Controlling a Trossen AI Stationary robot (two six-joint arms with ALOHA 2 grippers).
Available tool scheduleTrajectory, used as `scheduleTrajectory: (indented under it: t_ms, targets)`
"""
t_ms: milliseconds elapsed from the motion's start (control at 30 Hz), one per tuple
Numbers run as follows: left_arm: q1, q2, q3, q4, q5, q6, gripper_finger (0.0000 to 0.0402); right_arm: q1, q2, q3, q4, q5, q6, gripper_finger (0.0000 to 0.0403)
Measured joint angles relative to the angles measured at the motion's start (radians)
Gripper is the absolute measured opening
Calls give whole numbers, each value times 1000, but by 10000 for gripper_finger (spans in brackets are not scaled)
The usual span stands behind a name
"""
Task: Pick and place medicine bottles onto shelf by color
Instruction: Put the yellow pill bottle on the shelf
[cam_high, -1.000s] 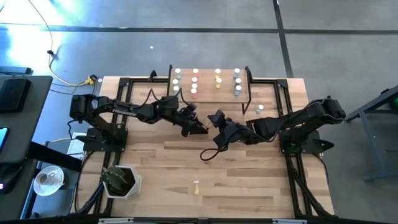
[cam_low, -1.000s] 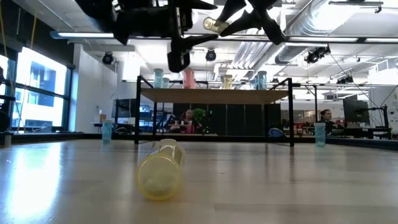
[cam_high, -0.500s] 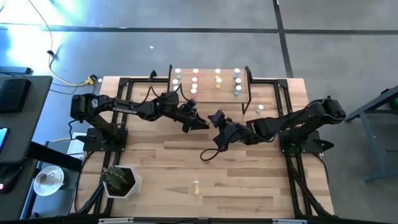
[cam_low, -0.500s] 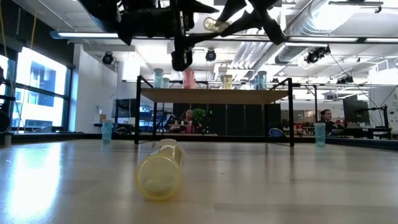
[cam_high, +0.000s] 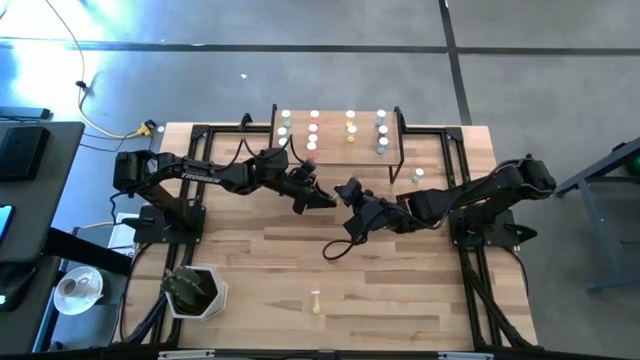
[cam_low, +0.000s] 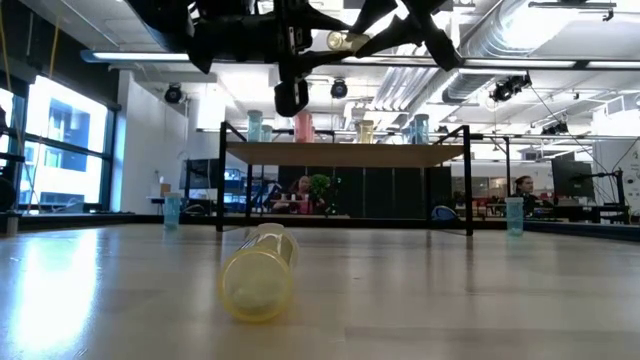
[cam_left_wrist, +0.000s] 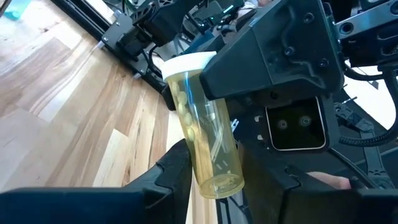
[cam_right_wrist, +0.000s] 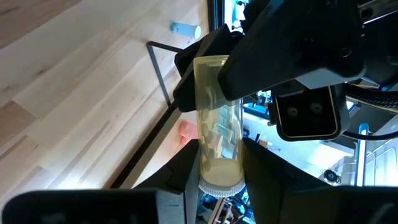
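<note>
Mid-air above table centre, both the left gripper (cam_left_wrist: 205, 171) and right gripper (cam_right_wrist: 217, 165) clamped one yellow bottle (cam_left_wrist: 202, 127). The shelf (cam_high: 340, 130) stood at twelve o'clock; another yellow bottle (cam_low: 260, 272) lay at six.

Wooden table (cam_high: 400, 290): shelf (cam_high: 340, 150) with capped bottles (cam_high: 314, 133); yellow bottle (cam_low: 259, 271) lying on side.

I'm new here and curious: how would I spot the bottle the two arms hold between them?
Look above the table's middle, just in front of the shelf, where the left gripper and right gripper meet. The yellow bottle hangs between them, held at both ends in mid-air, unlike the other yellow one lying on the table.
</note>
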Motion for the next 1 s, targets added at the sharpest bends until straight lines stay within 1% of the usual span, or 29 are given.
scheduleTrajectory:
  t_ms: [233,333,533,600,667,800,1000]
  targets:
    - [0,0,0,4,0,-10,112,0,0,0,2,-1,24,99]
    - [0,0,0,5,0,-16,111,0,0,0,7,-4,55,119]
    - [0,0,0,15,-9,-18,110,0,0,2,9,-15,123,174]
    - [4,0,0,15,-13,-4,110,0,-2,2,11,-15,144,184]
    - [13,0,0,16,-14,6,110,0,-5,2,11,-11,152,189]
    - [39,0,1,23,-13,34,110,0,-17,1,17,32,165,190]
    - [71,0,1,21,-4,60,110,0,-56,0,40,27,233,190]
